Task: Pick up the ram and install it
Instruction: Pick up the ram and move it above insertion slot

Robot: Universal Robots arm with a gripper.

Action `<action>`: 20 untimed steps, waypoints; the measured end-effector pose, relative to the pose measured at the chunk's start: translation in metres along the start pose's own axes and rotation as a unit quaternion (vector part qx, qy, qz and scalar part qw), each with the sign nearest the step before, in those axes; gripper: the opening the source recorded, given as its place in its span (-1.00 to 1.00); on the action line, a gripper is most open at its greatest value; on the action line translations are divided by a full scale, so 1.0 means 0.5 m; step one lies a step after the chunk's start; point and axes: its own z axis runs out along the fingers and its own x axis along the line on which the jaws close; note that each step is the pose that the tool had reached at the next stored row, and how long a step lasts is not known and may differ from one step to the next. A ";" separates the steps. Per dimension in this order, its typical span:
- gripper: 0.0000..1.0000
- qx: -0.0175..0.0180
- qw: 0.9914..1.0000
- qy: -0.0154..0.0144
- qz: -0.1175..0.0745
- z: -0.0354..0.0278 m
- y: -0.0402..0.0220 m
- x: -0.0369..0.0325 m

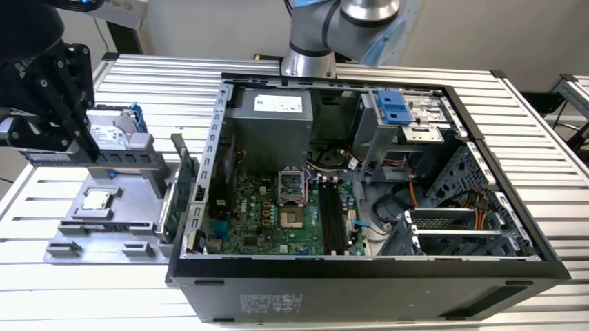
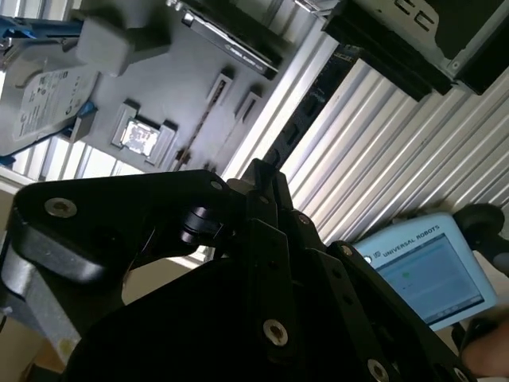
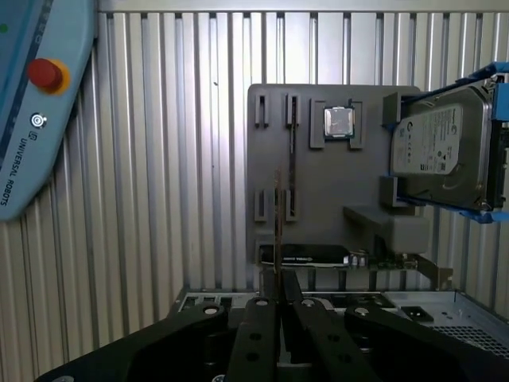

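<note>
I have the gripper (image 3: 278, 296) clamped on the ram (image 3: 277, 231), held edge-on over the grey tray (image 3: 318, 207). The hard drive (image 3: 437, 151) stands close by, and the open case (image 1: 368, 269) is on the exterior view's right.

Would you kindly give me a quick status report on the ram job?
Gripper shut on ram, above gray holder. Motherboard slots empty, nothing over them.

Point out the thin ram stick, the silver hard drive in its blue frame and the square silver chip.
Thin ram stick (image 3: 277, 223): first wrist view, its narrow edge.
Silver hard drive (image 3: 436, 151): first wrist view, its labelled face.
Square silver chip (image 3: 339, 122): first wrist view, its metal top.
</note>
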 end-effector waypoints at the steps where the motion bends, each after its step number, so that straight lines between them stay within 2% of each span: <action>1: -1.00 0.000 1.000 0.000 0.000 0.000 -0.005 0.000; 20: -1.00 0.000 1.000 0.000 0.000 0.000 -0.090 -0.002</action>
